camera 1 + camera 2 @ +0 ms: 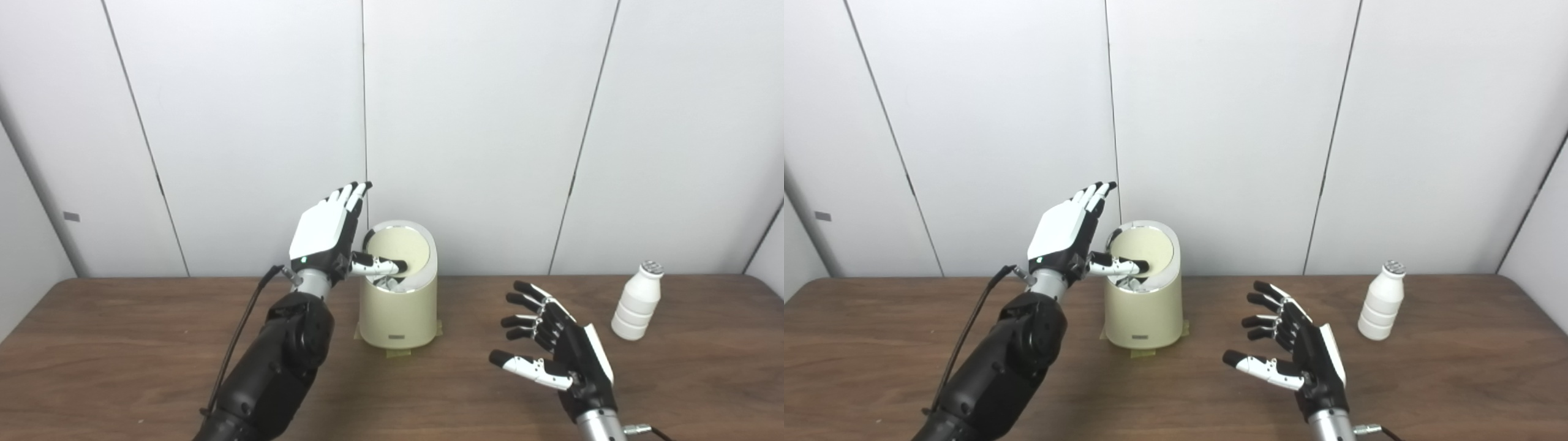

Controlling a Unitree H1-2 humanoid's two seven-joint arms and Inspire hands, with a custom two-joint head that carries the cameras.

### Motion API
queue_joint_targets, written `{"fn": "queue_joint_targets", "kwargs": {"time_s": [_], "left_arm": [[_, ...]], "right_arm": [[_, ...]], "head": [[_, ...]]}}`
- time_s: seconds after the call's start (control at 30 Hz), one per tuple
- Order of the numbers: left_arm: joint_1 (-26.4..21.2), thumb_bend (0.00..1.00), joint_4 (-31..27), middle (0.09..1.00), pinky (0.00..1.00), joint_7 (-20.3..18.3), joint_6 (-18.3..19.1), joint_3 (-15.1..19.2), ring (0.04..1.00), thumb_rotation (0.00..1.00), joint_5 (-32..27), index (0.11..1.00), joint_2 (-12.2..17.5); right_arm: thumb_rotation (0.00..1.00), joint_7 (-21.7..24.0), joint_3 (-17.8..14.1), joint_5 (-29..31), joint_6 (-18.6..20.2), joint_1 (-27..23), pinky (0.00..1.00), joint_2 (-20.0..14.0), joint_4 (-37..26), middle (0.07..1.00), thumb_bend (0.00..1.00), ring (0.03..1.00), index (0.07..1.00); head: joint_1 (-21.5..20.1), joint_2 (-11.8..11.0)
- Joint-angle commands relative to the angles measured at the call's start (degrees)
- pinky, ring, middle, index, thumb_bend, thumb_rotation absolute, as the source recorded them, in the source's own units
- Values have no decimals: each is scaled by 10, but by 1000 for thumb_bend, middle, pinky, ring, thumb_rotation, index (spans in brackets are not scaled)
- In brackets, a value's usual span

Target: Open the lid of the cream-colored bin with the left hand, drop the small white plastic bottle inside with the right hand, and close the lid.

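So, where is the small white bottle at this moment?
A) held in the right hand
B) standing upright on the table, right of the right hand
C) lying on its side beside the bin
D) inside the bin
B: the bottle stands upright on the table, apart from the open, empty right hand.
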Motion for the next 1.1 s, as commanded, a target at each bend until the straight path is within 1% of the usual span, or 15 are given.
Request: {"fn": "queue_joint_targets", "kwargs": {"time_s": [0.0, 0.1, 0.27, 0.4, 0.47, 0.53, 0.6, 0.67, 0.7, 0.73, 0.8, 0.83, 0.93, 1.0, 1.07], "left_arm": [[-32, 932, -3, 1000, 958, 10, 10, -9, 1000, 83, 32, 1000, 7], [-38, 931, 0, 1000, 930, -1, 26, -37, 1000, 90, 76, 1000, 19], [-45, 944, -2, 1000, 944, -30, 43, -70, 1000, 67, 123, 1000, 36], [-50, 959, -9, 1000, 986, -77, 60, -96, 1000, 86, 157, 1000, 50], [-50, 971, -13, 1000, 990, -97, 64, -104, 1000, 88, 167, 1000, 56], [-46, 984, -18, 1000, 963, -97, 62, -99, 1000, 91, 164, 1000, 57], [-37, 954, -35, 1000, 939, -70, 54, -70, 1000, 126, 137, 1000, 52], [-23, 908, -58, 1000, 885, -29, 36, -16, 999, 187, 83, 1000, 34], [-20, 880, -64, 1000, 870, -17, 28, 1, 991, 221, 65, 1000, 27], [-13, 871, -77, 1000, 864, 5, 2, 37, 989, 233, 22, 1000, 13], [-3, 826, -97, 965, 750, 35, -39, 92, 926, 337, -42, 975, -8], [2, 819, -110, 959, 731, 45, -57, 120, 915, 358, -78, 970, -18], [15, 811, -144, 925, 698, 47, -80, 167, 875, 400, -143, 955, -36], [27, 792, -168, 895, 688, 40, -83, 186, 855, 387, -175, 920, -43], [52, 770, -203, 877, 691, 21, -77, 200, 836, 392, -214, 898, -45]], "right_arm": [[204, -4, -1, 2, -22, -25, 549, 0, -15, 770, 856, 617, 797], [208, -4, -1, 1, -19, -25, 550, 1, -18, 770, 854, 616, 799], [198, -6, 0, -2, -17, -25, 541, 3, -23, 765, 847, 611, 796], [202, -4, -1, 2, -20, -26, 555, 3, -17, 769, 850, 621, 799], [199, -3, -1, 2, -22, -26, 552, 2, -15, 770, 845, 621, 800], [199, -4, -1, 0, -22, -26, 549, 2, -17, 769, 842, 614, 798], [194, -5, -1, 1, -21, -26, 547, 3, -19, 768, 841, 612, 798], [196, -5, -2, 0, -19, -25, 546, 3, -20, 768, 843, 611, 798], [199, -5, -2, 0, -18, -25, 546, 2, -20, 769, 844, 609, 798], [200, -5, -2, -1, -19, -25, 545, 2, -17, 769, 845, 608, 798], [216, -5, -2, -4, -22, -26, 551, -1, -12, 772, 847, 614, 801], [219, -5, -2, -4, -22, -27, 552, -1, -11, 773, 847, 615, 802], [213, -4, -1, -1, -22, -27, 558, -2, -10, 772, 850, 614, 801], [205, -4, -1, 0, -23, -27, 556, -2, -12, 773, 848, 618, 799], [204, -4, -1, 0, -22, -27, 549, -2, -13, 772, 849, 624, 797]], "head": [[0, 1], [0, 1], [0, 2], [-1, 1], [-1, 2], [-1, 2], [-1, 2], [0, 2], [0, 2], [0, 2], [2, 1], [3, 0], [5, -1], [5, -1], [5, 0]]}}
